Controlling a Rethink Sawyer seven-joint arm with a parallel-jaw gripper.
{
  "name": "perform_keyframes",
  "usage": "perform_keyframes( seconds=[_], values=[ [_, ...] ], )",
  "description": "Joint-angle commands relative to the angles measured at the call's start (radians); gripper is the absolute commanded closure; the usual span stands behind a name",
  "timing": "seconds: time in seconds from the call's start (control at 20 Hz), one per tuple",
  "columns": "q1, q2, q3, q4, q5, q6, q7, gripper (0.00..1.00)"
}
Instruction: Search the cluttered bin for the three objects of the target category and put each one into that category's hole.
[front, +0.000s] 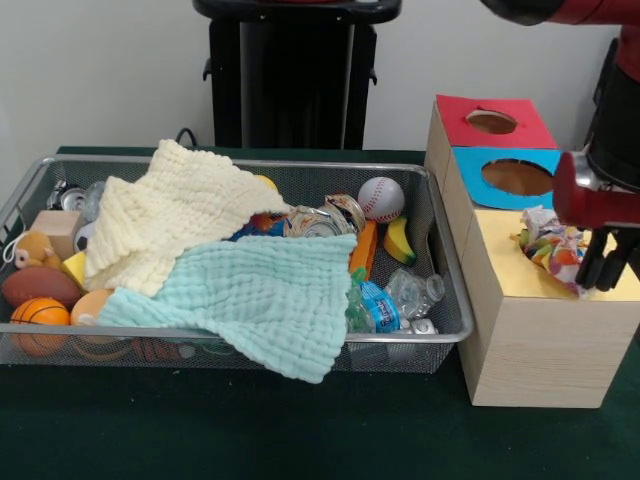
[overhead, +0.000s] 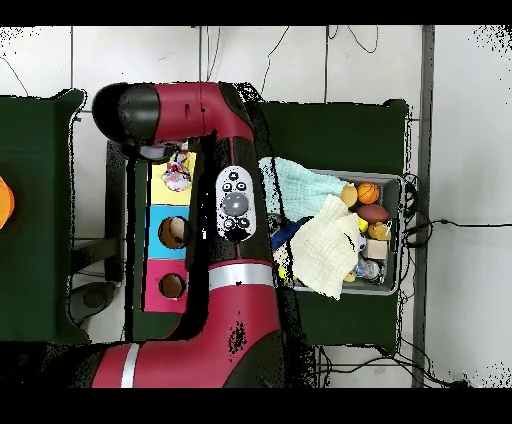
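A crumpled colourful wrapper (front: 549, 246) lies on the yellow top (front: 520, 280) of the wooden sorting box, at its near end; the overhead view shows the wrapper (overhead: 178, 172) on that same yellow section (overhead: 160, 190). My gripper (front: 606, 264) hangs just beside the wrapper, closed, with nothing between its fingers. In the overhead view the arm hides the gripper. The blue hole (front: 517, 177) and the red hole (front: 491, 122) lie behind.
The wire bin (front: 250, 162) holds a cream cloth (front: 170, 215) and a mint cloth (front: 260, 295) over clutter: a baseball (front: 381, 198), banana (front: 400, 240), plastic bottle (front: 400, 298), crushed cans (front: 330, 216), basketball (front: 40, 312) and football (front: 38, 285).
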Motion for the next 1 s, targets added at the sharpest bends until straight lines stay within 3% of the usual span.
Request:
perform_keyframes(
  seconds=[0.05,1.0],
  values=[
    [-0.064,-0.014,0.065,0.217,-0.024,-0.1,-0.081,1.0],
    [-0.056,-0.081,0.092,0.348,-0.015,-0.144,-0.054,1.0]
  ],
)
